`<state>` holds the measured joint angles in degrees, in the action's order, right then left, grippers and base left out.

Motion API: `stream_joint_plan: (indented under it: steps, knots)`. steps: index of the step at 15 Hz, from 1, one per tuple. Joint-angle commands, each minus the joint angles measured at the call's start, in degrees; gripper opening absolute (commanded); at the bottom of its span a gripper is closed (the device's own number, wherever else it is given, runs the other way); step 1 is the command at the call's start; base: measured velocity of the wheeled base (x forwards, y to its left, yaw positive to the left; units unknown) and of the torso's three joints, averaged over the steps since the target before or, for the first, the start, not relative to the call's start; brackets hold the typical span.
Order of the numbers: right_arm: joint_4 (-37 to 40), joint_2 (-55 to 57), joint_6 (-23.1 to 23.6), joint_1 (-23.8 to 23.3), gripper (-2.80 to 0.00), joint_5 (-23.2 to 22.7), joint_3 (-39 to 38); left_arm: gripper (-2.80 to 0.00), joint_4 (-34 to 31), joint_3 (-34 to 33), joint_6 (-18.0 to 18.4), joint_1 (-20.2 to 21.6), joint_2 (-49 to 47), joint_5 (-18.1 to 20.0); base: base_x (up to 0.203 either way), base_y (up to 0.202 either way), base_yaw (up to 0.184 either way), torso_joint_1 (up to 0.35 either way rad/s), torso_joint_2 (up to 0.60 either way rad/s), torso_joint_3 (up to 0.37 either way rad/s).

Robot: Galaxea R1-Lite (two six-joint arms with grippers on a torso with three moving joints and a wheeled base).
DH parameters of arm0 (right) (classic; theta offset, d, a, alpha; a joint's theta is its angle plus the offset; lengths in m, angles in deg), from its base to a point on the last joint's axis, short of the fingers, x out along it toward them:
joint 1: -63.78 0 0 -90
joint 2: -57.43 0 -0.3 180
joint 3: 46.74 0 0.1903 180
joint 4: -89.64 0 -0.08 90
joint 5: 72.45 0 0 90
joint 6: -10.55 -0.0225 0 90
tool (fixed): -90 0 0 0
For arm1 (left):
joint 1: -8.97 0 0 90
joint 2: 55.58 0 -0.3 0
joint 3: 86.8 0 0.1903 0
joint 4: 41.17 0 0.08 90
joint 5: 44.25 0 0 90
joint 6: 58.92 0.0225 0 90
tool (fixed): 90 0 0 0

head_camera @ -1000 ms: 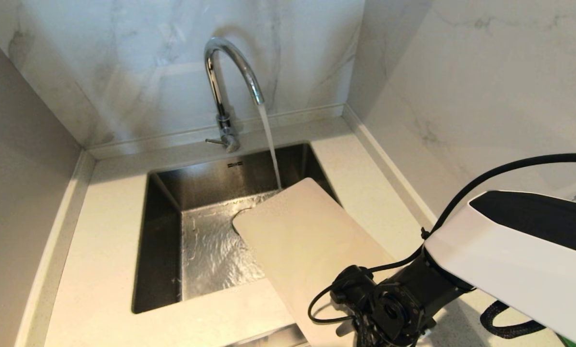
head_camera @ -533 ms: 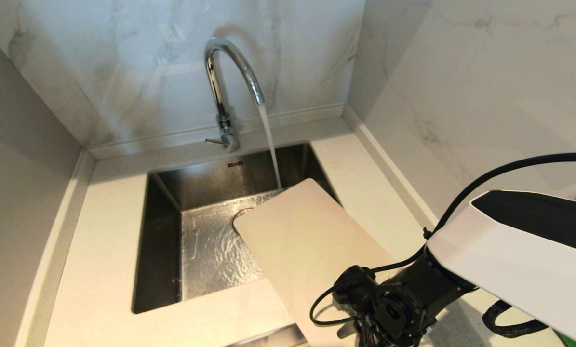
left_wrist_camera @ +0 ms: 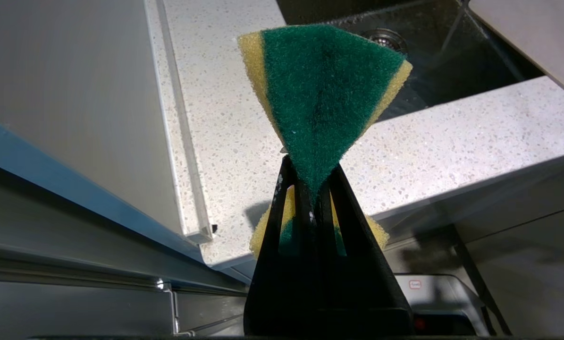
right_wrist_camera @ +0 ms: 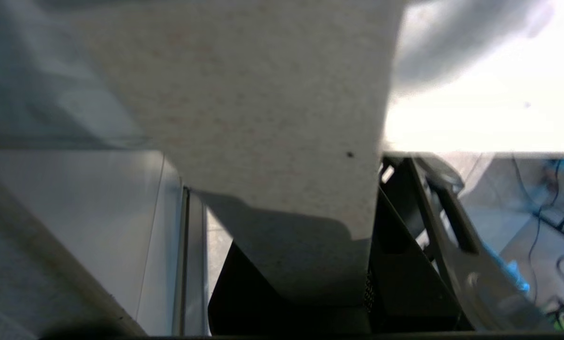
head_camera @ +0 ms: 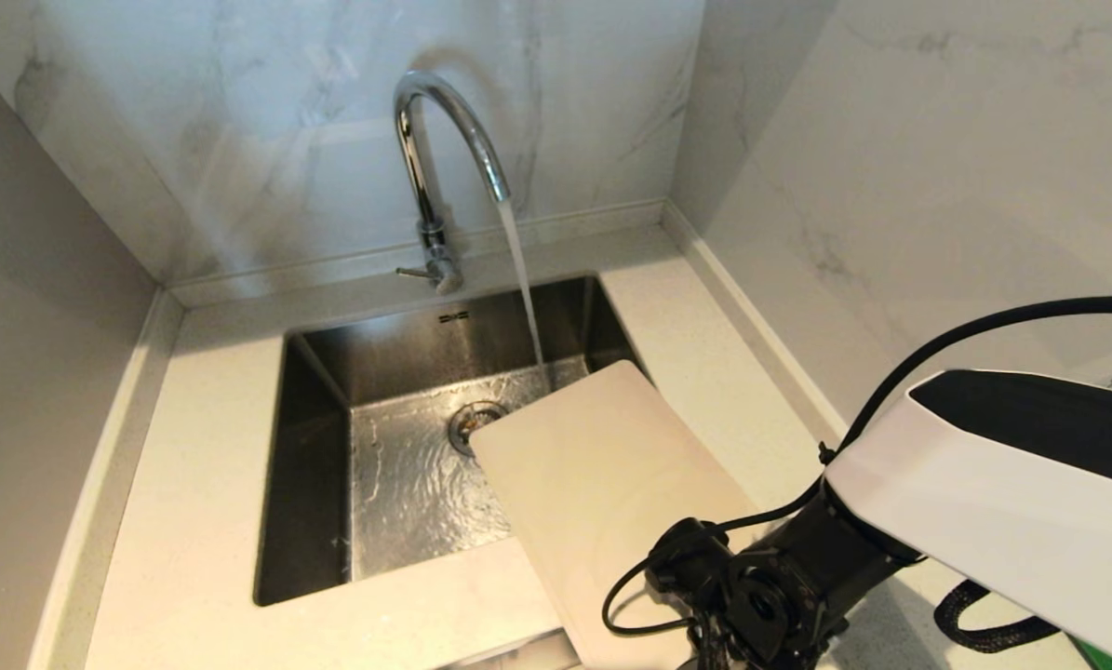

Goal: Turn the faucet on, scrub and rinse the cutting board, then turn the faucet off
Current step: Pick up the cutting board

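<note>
Water runs from the tall chrome gooseneck faucet (head_camera: 444, 149). The right gripper (right_wrist_camera: 310, 264) grasps the off-white rectangular cutting board (head_camera: 602, 475), slanted over the steel sink (head_camera: 314, 484). The left gripper (left_wrist_camera: 312, 189) clenches a green-yellow sponge (left_wrist_camera: 324, 99). Scrubbing, rinsing and shutoff remain.

Faucet (head_camera: 446, 158): shiny chrome. Cutting board (head_camera: 602, 484): plain off-white/beige, maybe faintly speckled in the right wrist view. Sponge (left_wrist_camera: 324, 104): dark green scrub face w/ yellow edges. Sink (head_camera: 314, 484): dull steel grey. Countertop (head_camera: 193, 465): white w/ fine speckles. Wall (head_camera: 267, 112): pale grey-veined marble.
</note>
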<state>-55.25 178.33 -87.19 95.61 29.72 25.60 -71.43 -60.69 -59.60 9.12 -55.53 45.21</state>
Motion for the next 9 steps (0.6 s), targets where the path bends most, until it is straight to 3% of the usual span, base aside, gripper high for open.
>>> stream_joint_plan:
  steps: [1, 9]
  knots:
    - [0.04, -0.08, -0.55, -0.01, -2.8, 0.13, 0.07, -2.8, -0.06, -0.02, 0.01, 0.02, 0.04, -0.08, 0.0, 0.0, 0.0, 0.0, 0.0, 0.0]
    - [0.14, -11.69, 1.64, -0.07, -2.8, 0.31, -3.99, -2.8, -0.06, -0.02, -0.02, 0.02, 0.04, -0.08, 0.0, 0.0, 0.0, 0.0, 0.0, 0.0]
